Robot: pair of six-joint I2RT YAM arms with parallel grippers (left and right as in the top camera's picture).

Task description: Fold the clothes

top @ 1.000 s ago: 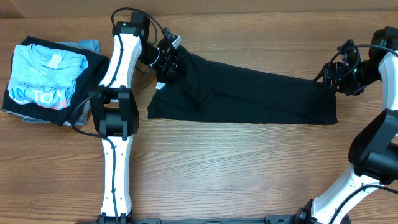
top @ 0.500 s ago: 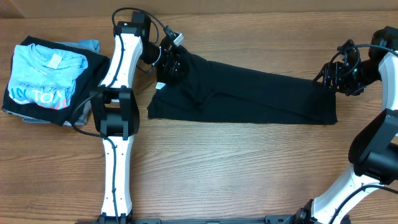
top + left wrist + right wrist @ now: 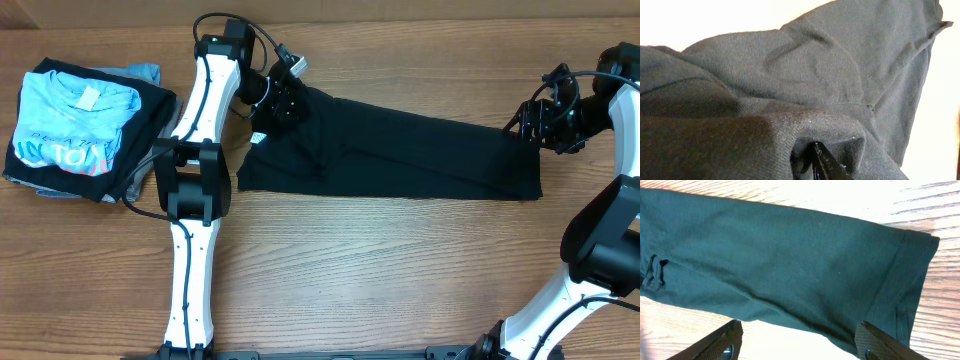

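Observation:
The clothes, a black T-shirt (image 3: 400,150), lie folded into a long band across the back of the table. My left gripper (image 3: 283,105) is at the band's upper left corner. In the left wrist view the dark fabric (image 3: 815,65) fills the frame and bunches round one finger (image 3: 825,162), which is pinched into a fold. My right gripper (image 3: 530,125) hovers at the band's right end. The right wrist view shows its fingers (image 3: 720,342) spread wide over the shirt's hem (image 3: 790,255), with nothing between them.
At the left edge a light blue lettered T-shirt (image 3: 75,125) lies on a pile with a grey garment (image 3: 140,72) showing behind. Bare wooden table (image 3: 380,270) stretches in front of the shirt. Both arms' bases rise from the near edge.
My left gripper has shifted slightly right and closed its jaws into the shirt's upper left corner. The right gripper and the shirt's right end have not moved.

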